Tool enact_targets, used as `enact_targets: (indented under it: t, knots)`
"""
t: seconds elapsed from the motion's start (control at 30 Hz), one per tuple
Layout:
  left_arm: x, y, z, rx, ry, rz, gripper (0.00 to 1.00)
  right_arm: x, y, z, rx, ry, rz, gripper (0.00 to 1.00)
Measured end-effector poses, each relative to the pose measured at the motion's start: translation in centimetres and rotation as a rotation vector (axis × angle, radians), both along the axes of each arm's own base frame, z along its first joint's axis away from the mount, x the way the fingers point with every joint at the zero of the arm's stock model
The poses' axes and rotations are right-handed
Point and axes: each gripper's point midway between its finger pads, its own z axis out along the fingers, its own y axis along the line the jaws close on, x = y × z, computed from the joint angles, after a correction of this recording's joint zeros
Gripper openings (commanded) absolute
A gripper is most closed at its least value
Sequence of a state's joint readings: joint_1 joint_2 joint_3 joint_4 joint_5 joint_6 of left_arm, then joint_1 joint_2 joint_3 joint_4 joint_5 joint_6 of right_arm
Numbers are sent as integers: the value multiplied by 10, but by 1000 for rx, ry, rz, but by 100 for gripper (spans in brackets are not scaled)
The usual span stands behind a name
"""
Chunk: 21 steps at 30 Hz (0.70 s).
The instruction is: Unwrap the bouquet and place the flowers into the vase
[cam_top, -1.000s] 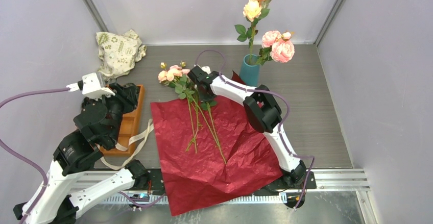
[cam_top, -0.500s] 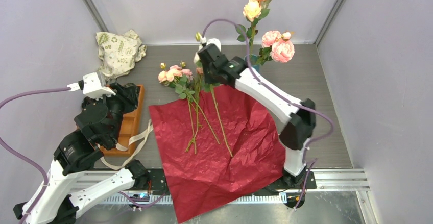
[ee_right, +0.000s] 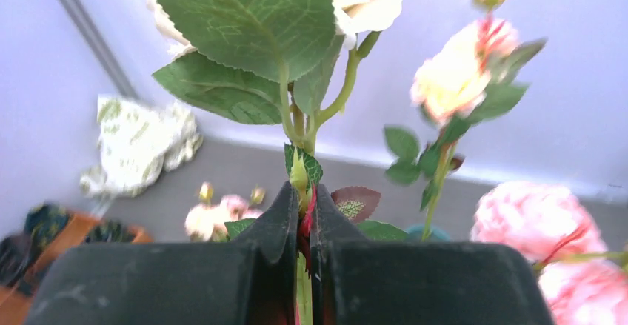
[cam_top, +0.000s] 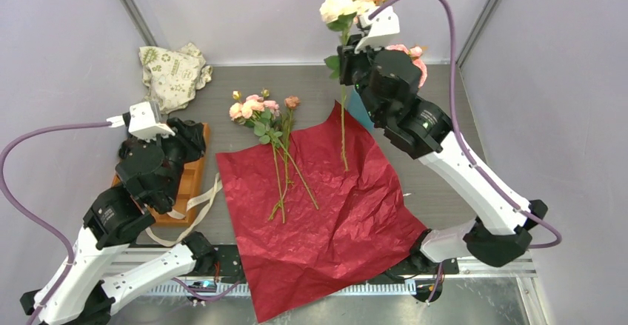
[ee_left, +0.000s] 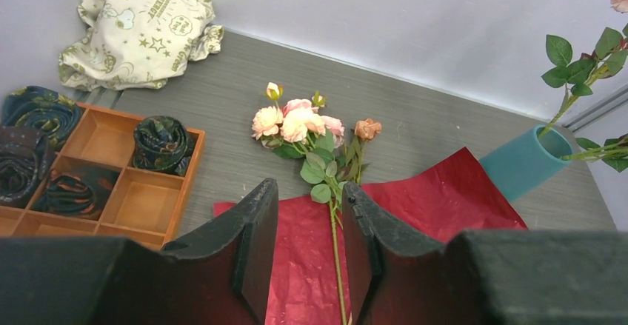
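Red paper [cam_top: 326, 206]: lay open and flat on the table, crinkled all over. Thin and light by the look; prob. slides if a stem drags on it.

Loose flowers [cam_top: 280, 163]: small bunch lying on the paper, stems toward the arms, heads just off the paper's far edge on bare table. Judged light. Stems long and thin, prob. stiff enough to lift from one point; heads soft. Best pinch is on bare stem below the leaves, never on petals.

Held rose [cam_top: 343, 118]: up in the air, cream head on top. Stem hung straight down w/ its tip over the paper, near the vase but not in it. Top-heavy, I'd guess, so it may swing about the pinch.

Vase [ee_left: 524, 163]: stood just beside the paper's far corner, very short vs. the stems, w/ pink roses [ee_right: 529, 221] already in it. Judged tippy if a long stem leans on the rim.

Right gripper [ee_right: 304, 199]: clamped tight on the held rose's stem, in among its lower leaves.

Left gripper [ee_left: 309, 243]: jaws part-way apart, nothing between them, over the tray [ee_left: 189, 184].
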<state>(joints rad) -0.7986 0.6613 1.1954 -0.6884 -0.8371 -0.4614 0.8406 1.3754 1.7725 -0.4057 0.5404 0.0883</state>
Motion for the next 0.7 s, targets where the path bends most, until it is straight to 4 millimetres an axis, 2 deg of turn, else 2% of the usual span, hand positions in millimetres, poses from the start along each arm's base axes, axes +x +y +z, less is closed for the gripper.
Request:
enact_targets:
  t: [0.13,0.33,0.47,0.7]
  knots:
    - [1,-3,-1,3,4,-8,38,4,-17,36,24,-196,-72,1]
    - [5,-9,-3,10,13,-21,39,26,-18,71,-5,-416,-185,1]
    - [8,-14,-5,20,13,-36,40,49,-10,78,-73,-500,-254,1]
    - [10,-17,-7,31,6,-45,42,87,-6,74,-207,-561,-355,1]
